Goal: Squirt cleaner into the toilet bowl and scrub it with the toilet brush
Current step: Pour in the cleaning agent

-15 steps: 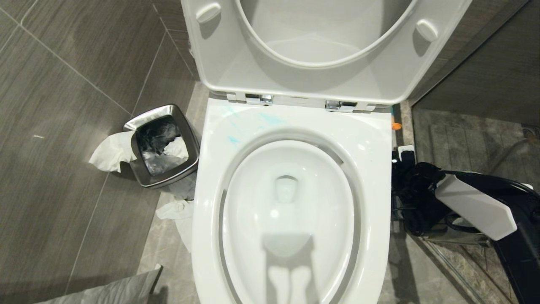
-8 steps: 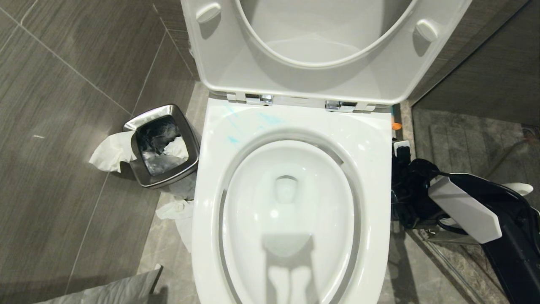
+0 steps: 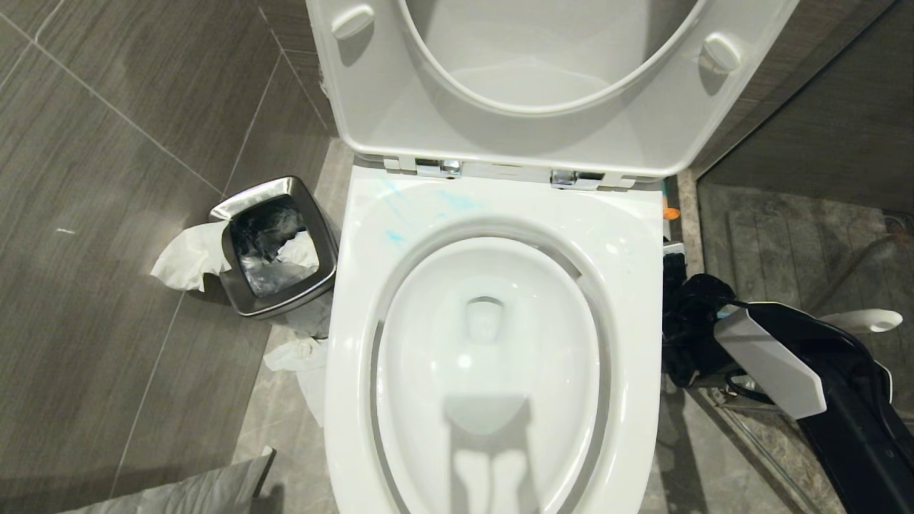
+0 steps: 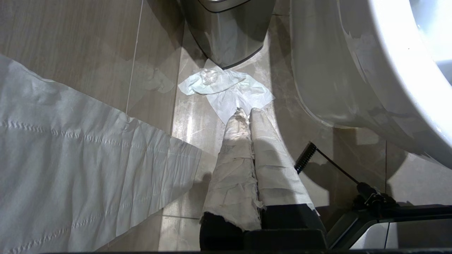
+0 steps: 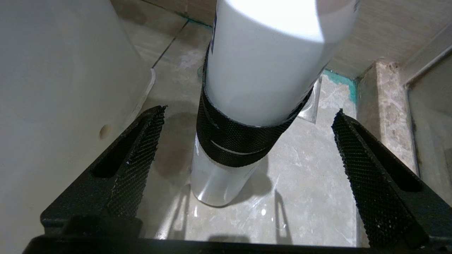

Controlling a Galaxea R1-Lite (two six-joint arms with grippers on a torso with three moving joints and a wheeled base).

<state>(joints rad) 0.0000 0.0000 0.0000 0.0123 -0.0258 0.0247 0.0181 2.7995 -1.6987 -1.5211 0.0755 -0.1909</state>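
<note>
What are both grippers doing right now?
Left gripper: shut, holding nothing, above the floor.
Right gripper: open, straddling the white bottle, not gripping it.

I see a grey tiled floor [image 3: 107, 178] carrying the white toilet bowl [image 3: 643, 285]; a square steel waste bin [image 3: 275, 246] stands just left of it; crumpled tissue [image 3: 300, 360] lies by the bin; a white bottle [image 5: 247, 88] stands on the bowl's right.
</note>
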